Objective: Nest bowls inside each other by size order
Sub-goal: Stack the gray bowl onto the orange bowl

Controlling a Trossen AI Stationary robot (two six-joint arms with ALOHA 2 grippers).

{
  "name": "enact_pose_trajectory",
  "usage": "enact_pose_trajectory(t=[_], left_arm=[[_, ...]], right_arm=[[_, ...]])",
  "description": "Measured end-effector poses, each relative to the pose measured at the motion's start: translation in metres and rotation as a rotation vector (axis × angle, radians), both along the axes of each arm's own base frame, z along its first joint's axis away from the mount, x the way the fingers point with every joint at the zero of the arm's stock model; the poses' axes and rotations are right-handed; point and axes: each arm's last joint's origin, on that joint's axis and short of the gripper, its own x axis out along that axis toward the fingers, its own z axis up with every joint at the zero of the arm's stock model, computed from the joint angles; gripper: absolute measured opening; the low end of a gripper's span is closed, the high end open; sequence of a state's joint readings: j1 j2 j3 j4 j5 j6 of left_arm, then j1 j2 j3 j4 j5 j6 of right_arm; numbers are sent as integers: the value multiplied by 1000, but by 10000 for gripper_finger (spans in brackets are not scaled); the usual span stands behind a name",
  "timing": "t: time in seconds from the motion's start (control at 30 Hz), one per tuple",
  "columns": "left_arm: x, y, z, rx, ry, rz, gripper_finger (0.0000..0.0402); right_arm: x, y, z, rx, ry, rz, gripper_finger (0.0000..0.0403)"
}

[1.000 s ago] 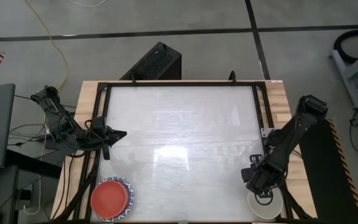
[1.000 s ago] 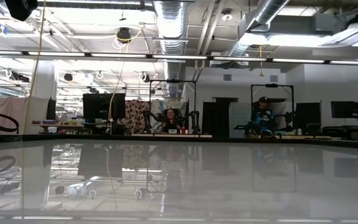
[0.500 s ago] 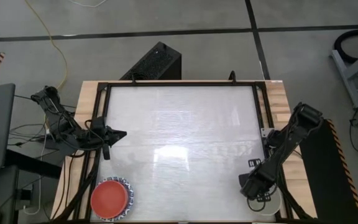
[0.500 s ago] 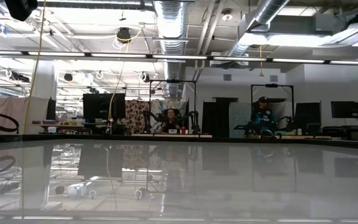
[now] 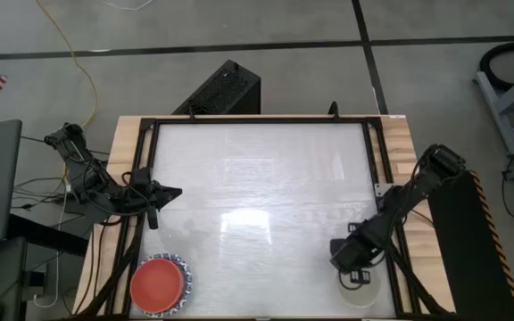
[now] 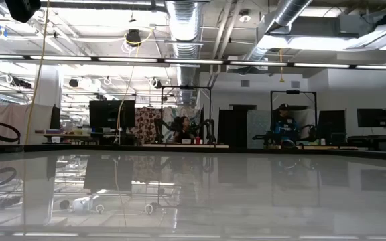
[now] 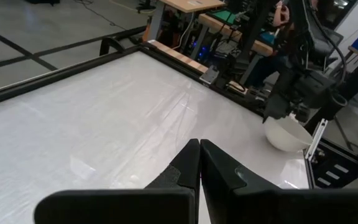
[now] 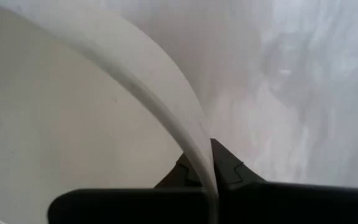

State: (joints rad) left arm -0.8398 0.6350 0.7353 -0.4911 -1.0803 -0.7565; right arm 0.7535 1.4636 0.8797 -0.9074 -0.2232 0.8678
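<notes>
Both grippers are closed: the right gripper (image 5: 357, 278) pinches the rim of the cream-white bowl (image 7: 286, 133) beneath it; the left gripper (image 5: 169, 192) holds nothing, well apart.

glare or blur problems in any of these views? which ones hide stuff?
High view: bright glare patch mid-table, and the cream bowl nearly washes out against the white tabletop. Low view: the glossy top mirrors the ceiling lights; no bowl shows, and only dark bits of an arm at top left. Right wrist view: the bowl rim fills the frame, soft and too close. Left wrist view: clear, with faint streaks of reflection.
</notes>
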Motion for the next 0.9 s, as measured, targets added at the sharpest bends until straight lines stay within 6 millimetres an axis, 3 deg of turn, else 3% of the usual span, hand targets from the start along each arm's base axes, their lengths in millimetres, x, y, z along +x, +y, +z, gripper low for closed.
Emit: enact_pose_trajectory(t=[0.33, 0.6, 0.9], left_arm=[[0, -3, -2, -2, 47, -109, 0], [7, -12, -7, 92, 109, -185, 3], [28, -29, -3, 231, 168, -225, 47]], right_arm=[[45, -38, 25, 24, -153, -132, 7], [85, -80, 45, 59, -338, -239, 7], [122, -128, 73, 61, -500, -433, 7]])
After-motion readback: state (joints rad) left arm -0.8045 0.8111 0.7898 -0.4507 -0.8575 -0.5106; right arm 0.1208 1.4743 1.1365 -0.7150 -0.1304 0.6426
